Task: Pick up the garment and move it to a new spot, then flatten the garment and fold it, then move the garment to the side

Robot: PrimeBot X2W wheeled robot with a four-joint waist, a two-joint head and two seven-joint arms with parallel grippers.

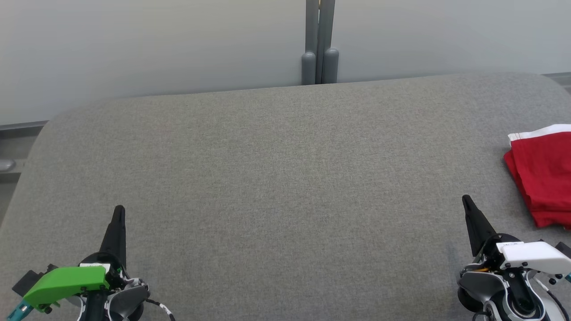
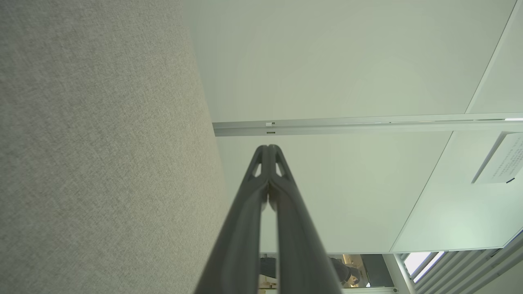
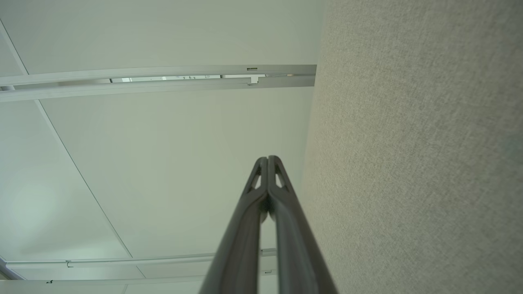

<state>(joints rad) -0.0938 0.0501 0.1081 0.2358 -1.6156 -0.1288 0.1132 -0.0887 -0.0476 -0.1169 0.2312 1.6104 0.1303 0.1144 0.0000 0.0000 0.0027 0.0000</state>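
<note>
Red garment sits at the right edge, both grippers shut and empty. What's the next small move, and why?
Probably just hold both arms at rest: the red garment lies folded in layers at the grey surface's right edge, apart from the shut right gripper and left gripper, so the task looks done.

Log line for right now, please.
garment: folded, right edge of grey surface | left pincer: shut, empty | right pincer: shut, empty

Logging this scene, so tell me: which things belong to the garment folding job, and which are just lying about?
Job: red garment, folded at the right edge; grey pad beneath it; left gripper and right gripper, both shut, empty.
Lying about: grey posts; wall.
</note>
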